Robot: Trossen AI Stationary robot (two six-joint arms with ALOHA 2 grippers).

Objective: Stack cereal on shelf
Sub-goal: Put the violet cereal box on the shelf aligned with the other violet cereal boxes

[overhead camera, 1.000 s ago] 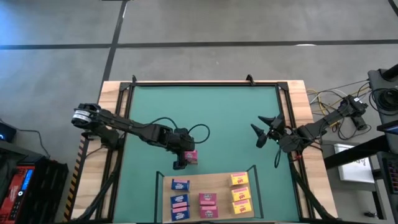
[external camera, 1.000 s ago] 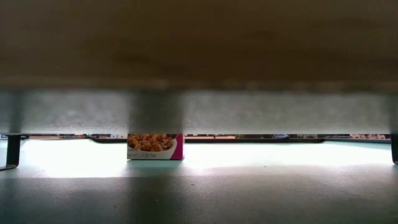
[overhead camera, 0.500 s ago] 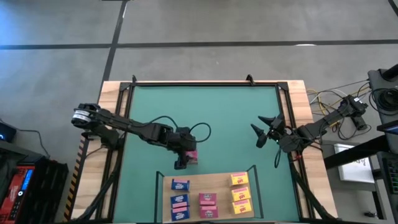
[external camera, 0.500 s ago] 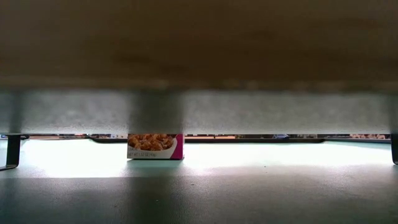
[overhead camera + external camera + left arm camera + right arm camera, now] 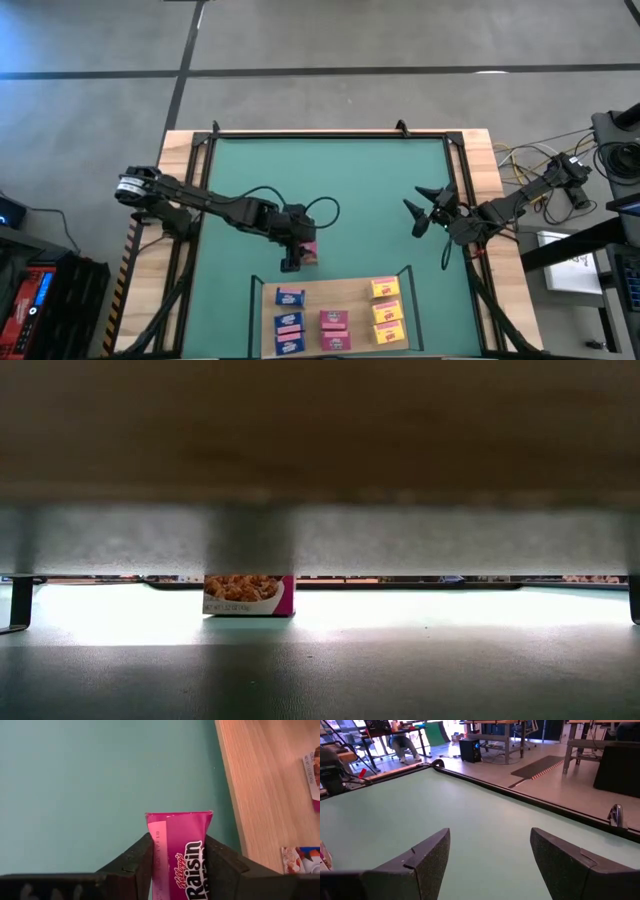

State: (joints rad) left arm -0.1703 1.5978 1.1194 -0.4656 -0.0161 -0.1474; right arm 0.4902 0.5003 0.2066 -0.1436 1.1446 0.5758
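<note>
Standing at the near edge of the table, I see the shelf point(image 5: 355, 300) first: a flat light-wood board with thin dark posts at its corners, raised above the green mat point(image 5: 350, 190). Eight small cereal boxes lie on it. Three blue boxes point(image 5: 289, 321) run in a column on its left side, three yellow boxes point(image 5: 386, 311) in a column on its right, and two pink boxes point(image 5: 334, 329) sit between them.

Just beyond the shelf's far edge, the left gripper point(image 5: 300, 256) is above the mat with its fingers point(image 5: 131, 865) clamped on either side of the third pink box point(image 5: 182, 855) (the one lettered "Raisin"). From the left wrist view both dark fingers press flat against the box's two long faces, and the light wood of the shelf runs alongside it, close by but not touching. From table height the same pink box point(image 5: 249, 595) shows its printed bowl of cereal, with its bottom edge at the mat; whether it rests there or hangs just clear I cannot tell.

Farther back and well off to the right, the right gripper point(image 5: 428, 210) hovers over bare mat, its two fingers point(image 5: 422, 862) standing apart with nothing between them.
</note>
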